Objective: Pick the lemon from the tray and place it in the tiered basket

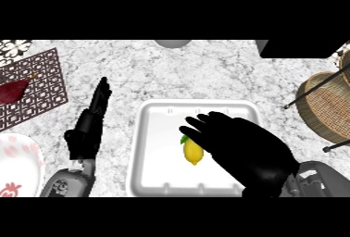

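Light: bright, even, diffuse across whole view; source direction can't be told. Counter (205, 69) is shown pale, w/ grey marble veining kept legible from edge to edge. Tray (153, 139) floor is lit near-white; soft grey shading is held along inner walls & rim. Right hand (246, 148) & left hand (85, 132) are reduced to near-flat black, little surface detail shown. Lemon (193, 152) is lit saturated yellow. Basket (328, 111) weave is shaded darker inside.
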